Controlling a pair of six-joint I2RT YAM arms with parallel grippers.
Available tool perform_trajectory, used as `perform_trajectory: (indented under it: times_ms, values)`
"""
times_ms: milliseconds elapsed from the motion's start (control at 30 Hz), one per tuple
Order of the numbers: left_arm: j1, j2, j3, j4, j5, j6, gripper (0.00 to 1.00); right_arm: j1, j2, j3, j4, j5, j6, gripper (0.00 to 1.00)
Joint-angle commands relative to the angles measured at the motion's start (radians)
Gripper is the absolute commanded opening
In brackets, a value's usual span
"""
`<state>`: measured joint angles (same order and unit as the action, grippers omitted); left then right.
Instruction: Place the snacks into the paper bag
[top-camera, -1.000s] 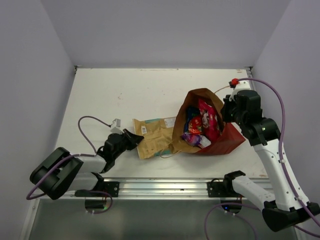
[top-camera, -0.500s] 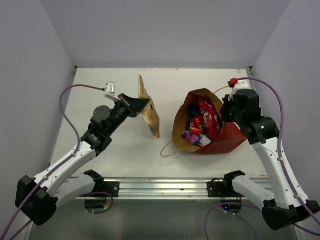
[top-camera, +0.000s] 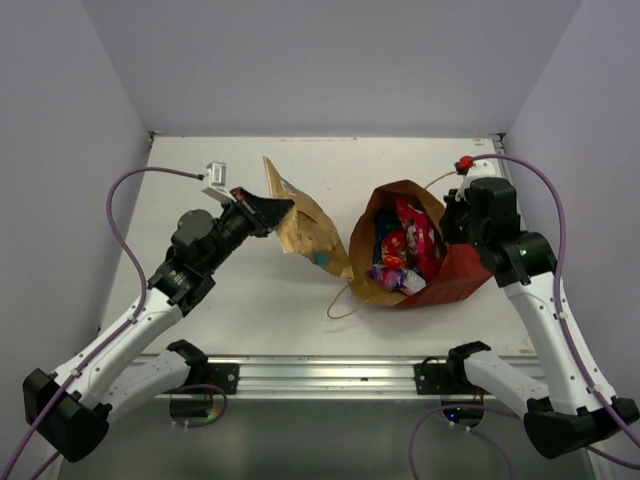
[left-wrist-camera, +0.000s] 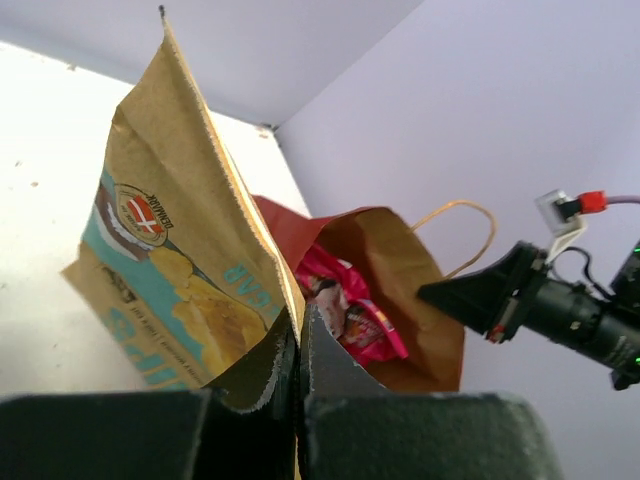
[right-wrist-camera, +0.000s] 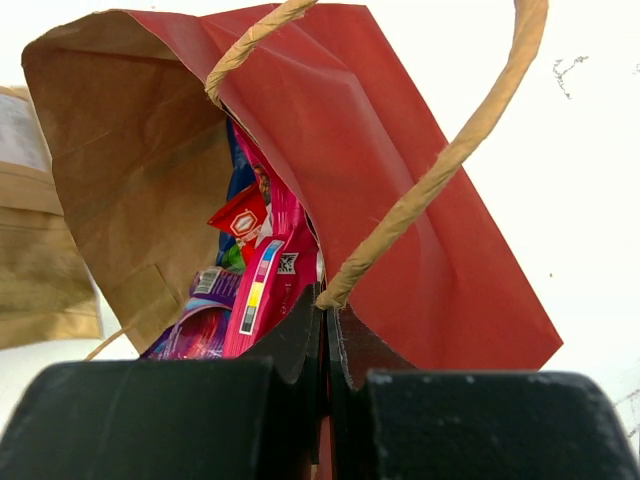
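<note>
The paper bag (top-camera: 455, 280) lies tilted on the table with its mouth toward the left. My right gripper (top-camera: 447, 225) is shut on the bag's rim where the string handle (right-wrist-camera: 430, 170) joins, jaws (right-wrist-camera: 326, 310) pressed together. Inside the bag (right-wrist-camera: 420, 230) are a pink packet (right-wrist-camera: 270, 270), a purple one (right-wrist-camera: 195, 325), a small red-orange one (right-wrist-camera: 240, 215) and a blue one (right-wrist-camera: 236, 175). My left gripper (top-camera: 272, 212) is shut on the middle of one edge of the tan kraft pouch (top-camera: 308, 232), which hangs above the table just left of the bag's mouth. The left wrist view has the pouch (left-wrist-camera: 170, 250) pinched at the jaws (left-wrist-camera: 298, 335).
The bag's other string handle (top-camera: 340, 300) trails on the table in front of it. A metal rail (top-camera: 320, 372) runs along the near edge. Walls close in the left, back and right sides. Purple cables loop off both arms.
The left gripper closed on the pouch where it lay flat near the front and has lifted it nearly straight up beside the bag's mouth. The right arm has held still.
</note>
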<state>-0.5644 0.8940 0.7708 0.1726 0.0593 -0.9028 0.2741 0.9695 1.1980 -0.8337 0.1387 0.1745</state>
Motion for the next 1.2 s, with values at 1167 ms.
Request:
perform_trajectory:
  times_ms: [1167]
  values:
    - [-0.152, 0.266, 0.545, -0.079, 0.339, -0.01, 0.0, -0.006, 0.011, 0.032, 0.012, 0.018, -0.012, 0.0]
